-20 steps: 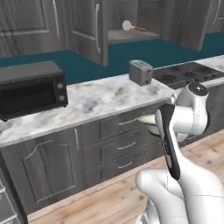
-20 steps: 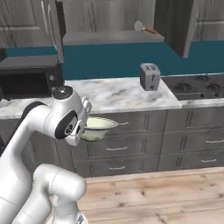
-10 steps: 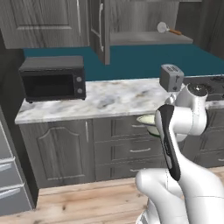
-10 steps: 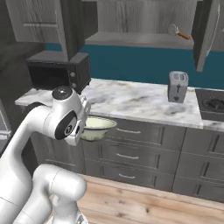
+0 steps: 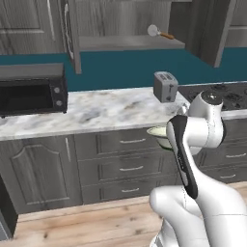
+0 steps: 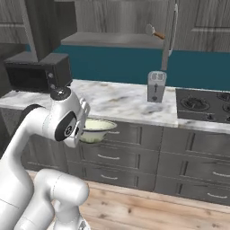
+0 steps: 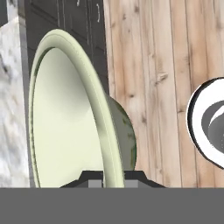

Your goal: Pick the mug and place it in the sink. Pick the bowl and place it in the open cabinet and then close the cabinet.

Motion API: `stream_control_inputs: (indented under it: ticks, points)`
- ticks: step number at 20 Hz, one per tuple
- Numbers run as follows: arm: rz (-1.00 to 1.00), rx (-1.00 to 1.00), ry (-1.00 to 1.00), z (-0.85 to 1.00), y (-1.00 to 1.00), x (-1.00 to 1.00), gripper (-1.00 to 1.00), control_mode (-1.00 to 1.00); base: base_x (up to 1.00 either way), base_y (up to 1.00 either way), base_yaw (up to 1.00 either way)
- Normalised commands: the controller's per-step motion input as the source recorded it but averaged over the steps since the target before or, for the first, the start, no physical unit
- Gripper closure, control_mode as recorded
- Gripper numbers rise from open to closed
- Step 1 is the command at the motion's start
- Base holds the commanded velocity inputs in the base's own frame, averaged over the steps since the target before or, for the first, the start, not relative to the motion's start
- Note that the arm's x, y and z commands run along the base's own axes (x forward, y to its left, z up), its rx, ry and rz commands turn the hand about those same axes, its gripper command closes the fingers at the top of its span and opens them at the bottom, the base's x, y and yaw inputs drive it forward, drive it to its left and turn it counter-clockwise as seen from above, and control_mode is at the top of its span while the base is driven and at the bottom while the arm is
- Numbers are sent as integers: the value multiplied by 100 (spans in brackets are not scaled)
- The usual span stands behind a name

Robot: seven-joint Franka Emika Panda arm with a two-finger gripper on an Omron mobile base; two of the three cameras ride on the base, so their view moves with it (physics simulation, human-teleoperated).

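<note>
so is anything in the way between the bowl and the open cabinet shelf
Nothing visible blocks it. The gripper is shut on the bowl, held low in front of the drawers. The cabinet above stands open, its doors swung wide. A small orange-handled utensil lies at the shelf's right end.

Base driven on — open cabinet [image 5: 130, 42] now ahead; microwave [image 5: 31, 94] shifted aside.

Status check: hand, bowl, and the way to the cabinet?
Hand shut on bowl rim. Bowl carried level, off the counter, in front of the drawers. Cabinet open above; orange-handled utensil on its shelf.
</note>
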Motion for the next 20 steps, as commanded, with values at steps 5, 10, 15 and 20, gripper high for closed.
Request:
stream_control_inputs:
  ticks: [5, 10, 15, 20]
  points:
    - [0, 0, 0, 0, 0, 0, 100, 100, 42, 0, -26]
    - [0, 0, 0, 0, 0, 0, 100, 100, 30, 4, -25]
    - [0, 0, 0, 0, 0, 0, 100, 100, 47, 56, -11]
    - [0, 0, 0, 0, 0, 0, 100, 100, 66, 56, -7]
